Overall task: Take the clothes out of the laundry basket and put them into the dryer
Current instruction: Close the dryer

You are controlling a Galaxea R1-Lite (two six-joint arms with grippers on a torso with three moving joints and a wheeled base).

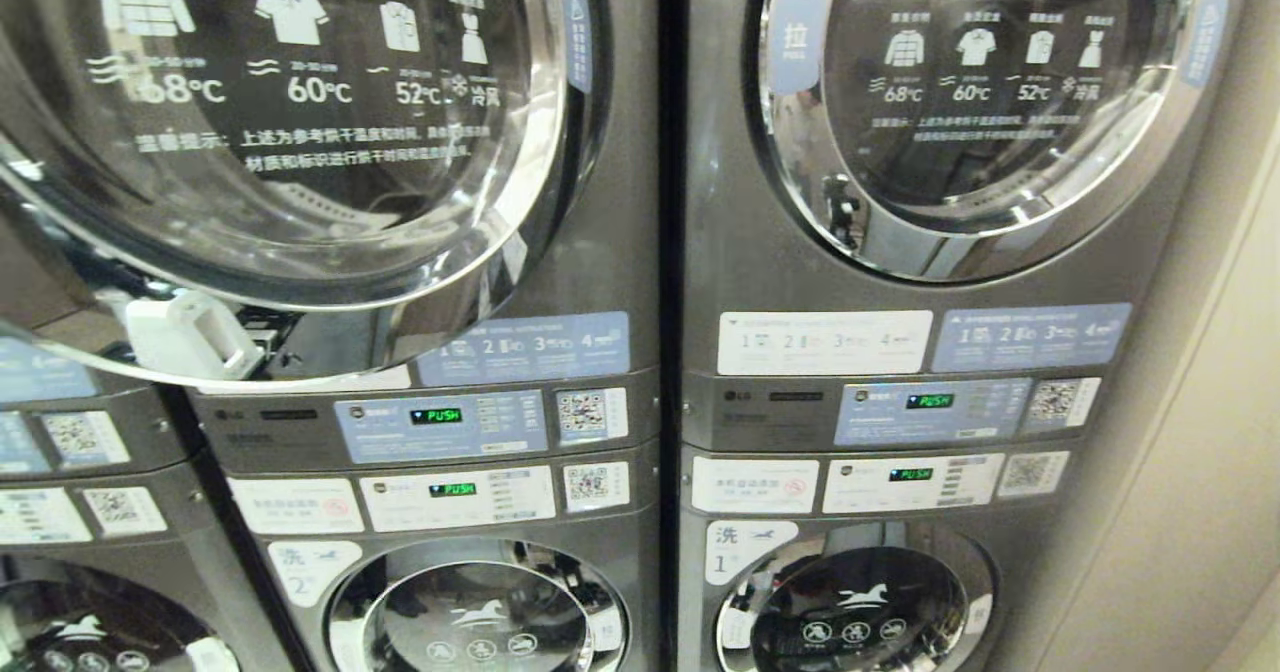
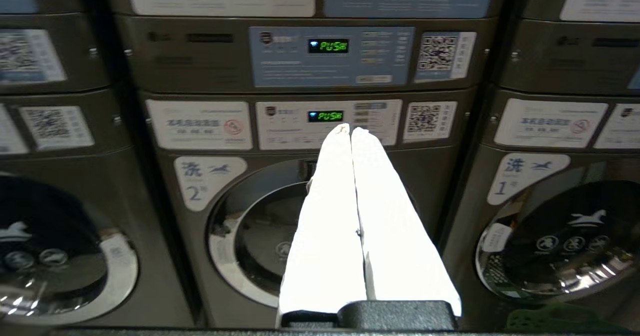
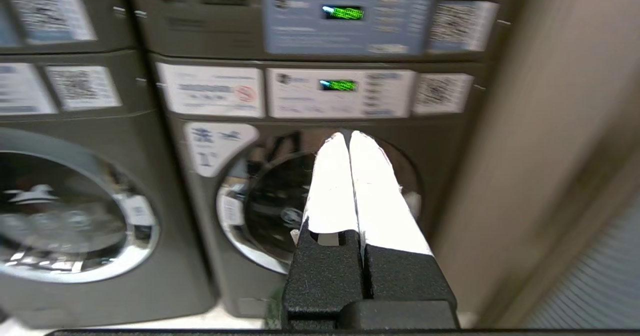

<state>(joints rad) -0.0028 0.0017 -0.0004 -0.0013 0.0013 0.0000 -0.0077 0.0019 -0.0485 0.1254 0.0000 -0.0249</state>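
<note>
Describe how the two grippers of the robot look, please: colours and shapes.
Both look alike. The left gripper and the right gripper each have two long, white fingers that taper to narrow tips, set in a black, rough-textured base. No cables or markings show.

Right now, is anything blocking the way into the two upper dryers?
The right dryer door is shut across its drum. The left dryer door hangs swung out toward the camera, white latch exposed; the opening behind it is hidden. No clothes show; left gripper and right gripper are shut, empty.
</note>
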